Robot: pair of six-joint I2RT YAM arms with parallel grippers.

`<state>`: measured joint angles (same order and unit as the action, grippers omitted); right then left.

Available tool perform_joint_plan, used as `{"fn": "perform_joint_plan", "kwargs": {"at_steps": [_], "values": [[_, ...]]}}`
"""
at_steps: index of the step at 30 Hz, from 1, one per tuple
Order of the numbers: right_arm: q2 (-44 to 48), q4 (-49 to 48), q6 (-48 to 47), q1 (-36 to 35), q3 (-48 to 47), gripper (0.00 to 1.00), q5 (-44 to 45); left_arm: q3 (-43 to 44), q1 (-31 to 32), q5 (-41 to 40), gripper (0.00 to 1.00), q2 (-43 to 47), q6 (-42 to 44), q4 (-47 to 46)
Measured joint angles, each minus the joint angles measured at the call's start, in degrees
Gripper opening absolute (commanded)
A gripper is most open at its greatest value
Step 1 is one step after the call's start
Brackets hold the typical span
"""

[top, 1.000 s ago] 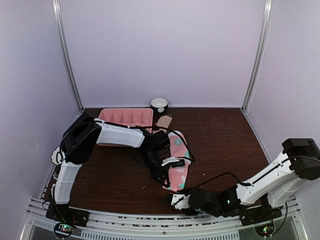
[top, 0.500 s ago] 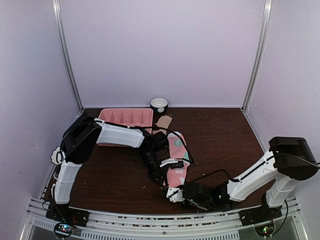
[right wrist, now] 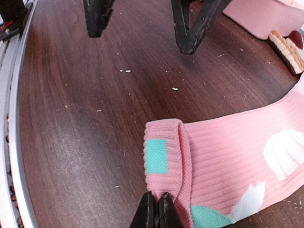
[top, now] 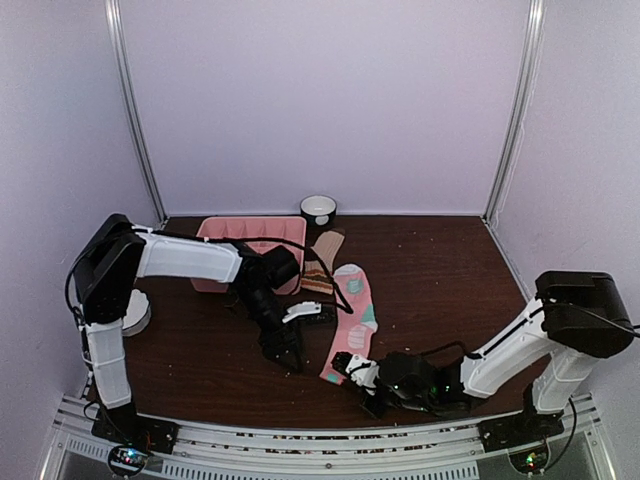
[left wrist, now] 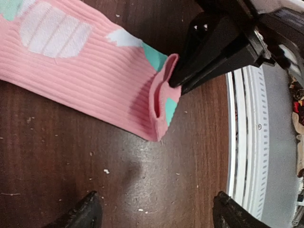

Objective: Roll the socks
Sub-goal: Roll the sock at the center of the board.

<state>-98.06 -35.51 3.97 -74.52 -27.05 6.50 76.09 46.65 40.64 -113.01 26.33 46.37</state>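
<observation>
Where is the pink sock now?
In the top view the pink sock lies near the middle of the table, right of the left end effector, its near end pinched by the right end effector; the tan striped sock lies behind it.

Left fingers (left wrist: 84, 214) apart, right fingers (right wrist: 147, 213) together

Stretched flat, pink sock (top: 352, 322), teal and white patches, runs near to far; ribbed near end folded over once. Just beyond far end, tan striped sock (top: 322, 262), also flat.
</observation>
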Motion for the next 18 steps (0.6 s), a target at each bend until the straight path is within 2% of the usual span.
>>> {"fn": "perform_joint_plan", "kwargs": {"at_steps": [4, 9, 13, 18], "values": [[0.68, -3.96, 6.43, 4.63, 2.29, 0.0, -9.14, -1.99, 0.55, -2.23, 0.82, 3.74, 2.69, -2.34], [0.39, -10.47, 16.02, 10.86, 5.68, 0.0, -21.22, -4.24, 5.68, -5.38, 0.78, 5.53, 7.61, -4.96], [-1.99, -15.28, 22.23, 14.23, 6.58, 0.0, -28.11, -4.55, 9.81, -7.72, 0.74, 5.57, 10.27, -7.17], [-6.38, -20.52, 27.78, 16.26, 5.7, 0.0, -34.75, -4.52, 11.98, -11.37, 0.7, 5.53, 12.68, -10.95]]}}
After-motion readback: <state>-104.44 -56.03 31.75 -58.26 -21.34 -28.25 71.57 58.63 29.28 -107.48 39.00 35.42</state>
